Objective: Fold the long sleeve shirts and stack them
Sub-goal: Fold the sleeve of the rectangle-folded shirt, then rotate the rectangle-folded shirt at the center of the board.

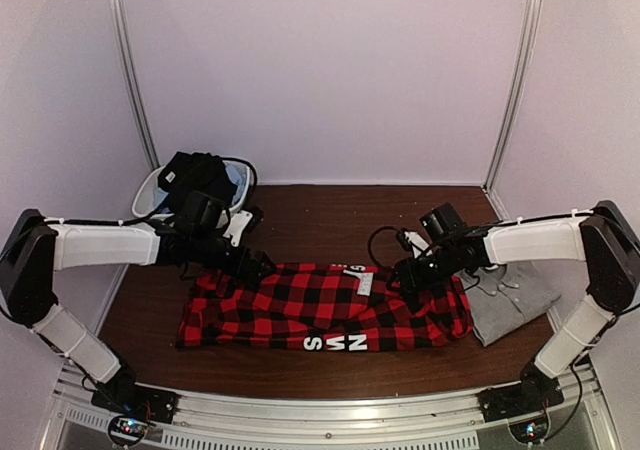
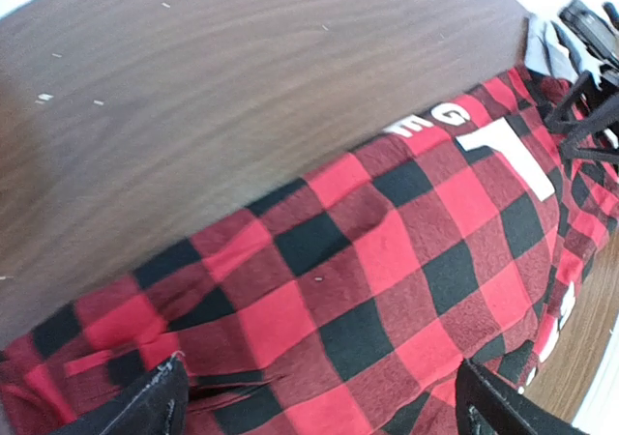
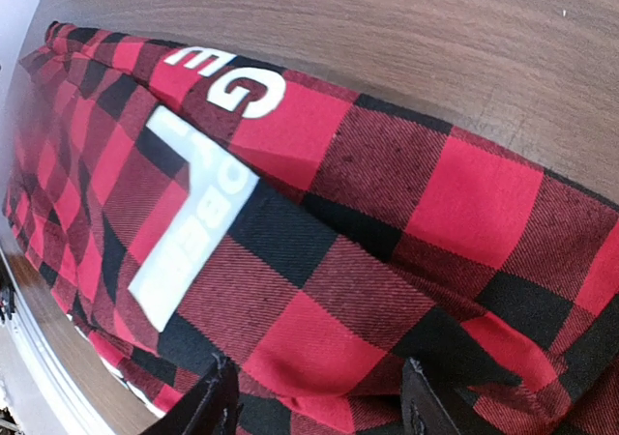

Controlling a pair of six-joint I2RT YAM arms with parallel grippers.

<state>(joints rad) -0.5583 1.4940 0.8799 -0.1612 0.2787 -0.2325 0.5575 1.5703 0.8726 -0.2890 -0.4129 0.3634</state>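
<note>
red check flannel (image 1: 320, 310) lies spread flat (white lettering up), grey shirt (image 1: 515, 295) just beside its right end. left gripper (image 1: 262, 263) and right gripper (image 1: 410, 288), fingers spread apart, are over its far edge.

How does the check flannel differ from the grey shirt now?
The check flannel lies spread long across the middle; the grey shirt is a smaller bundle at its right end. The flannel bears white lettering and a label; the grey shirt looks plain. The left gripper and right gripper are at the flannel's far edge; the grey shirt is unheld. Both lie on the table.
</note>
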